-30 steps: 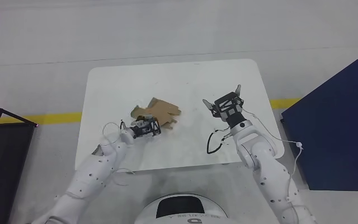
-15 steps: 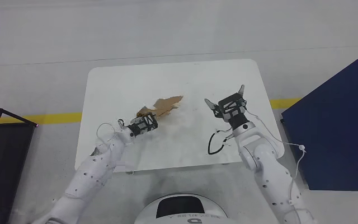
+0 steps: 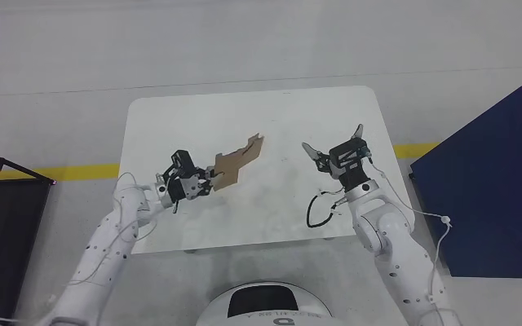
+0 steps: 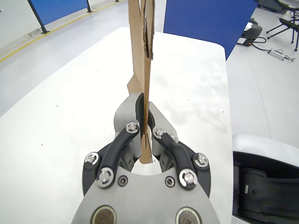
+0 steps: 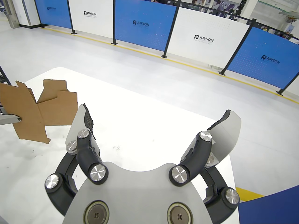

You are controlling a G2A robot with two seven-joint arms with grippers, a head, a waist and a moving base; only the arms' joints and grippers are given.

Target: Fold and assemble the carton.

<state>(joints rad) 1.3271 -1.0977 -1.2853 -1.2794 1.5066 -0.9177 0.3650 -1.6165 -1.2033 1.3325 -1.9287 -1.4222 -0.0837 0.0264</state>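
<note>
Left gripper (image 4: 144,108) is clamped tight on the near-left end of the flat, unassembled carton (image 3: 241,157), pads pinching the brown cardboard, which it holds on edge. The carton sits left of centre over the white counter (image 3: 326,106) and runs from the gripper toward the far right, with its flaps at the far end. Right gripper (image 3: 333,140) is over the right side of the counter, well apart from the carton, spread wide and holding nothing.
</note>
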